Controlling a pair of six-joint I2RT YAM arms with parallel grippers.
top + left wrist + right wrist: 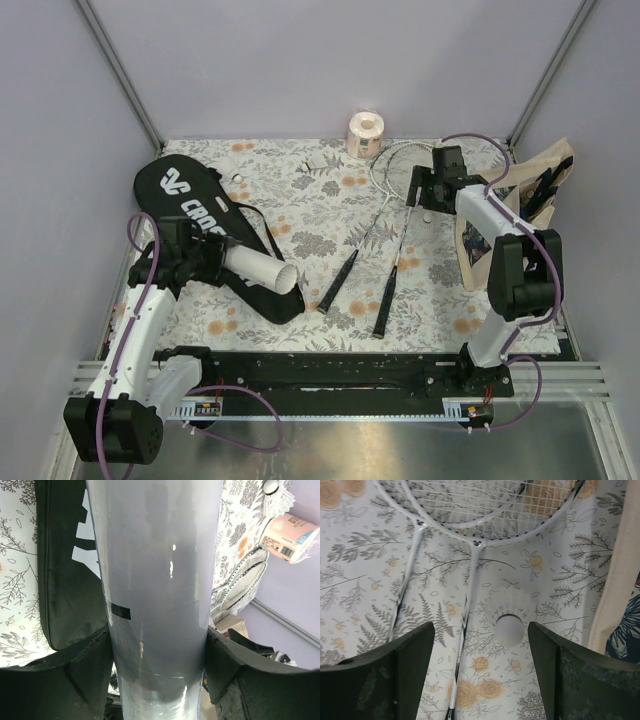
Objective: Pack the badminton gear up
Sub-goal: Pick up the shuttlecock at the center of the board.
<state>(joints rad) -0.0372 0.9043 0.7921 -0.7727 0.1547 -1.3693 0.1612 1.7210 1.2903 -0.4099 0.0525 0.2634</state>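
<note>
- My left end effector point(157, 630) is clamped on the white tube point(262, 270), with a finger pressed to each side of it in the wrist view.
- The tube sits over the lower part of the black racket bag point(185, 205), at the left of the floral-cloth surface point(310, 215). Its open end points toward the racket handles. It hangs well above the bag.
- The bag lies flat, white lettering up, its wide end toward the far left corner.
- The two rackets point(362, 238) lie side by side mid-surface. Their black handles point toward me and their heads overlap at the far right.
- My right end effector point(481, 627) hangs over the racket shafts just below the heads, its fingers spread wide and gripping nothing.
- A white shuttlecock point(510, 625) lies on the cloth beneath that gap, just beside the right-hand shaft, cork end toward the camera.
- A beige tote bag point(535, 190) stands at the right edge, and a pinkish paper roll point(366, 132) sits at the far edge.
</note>
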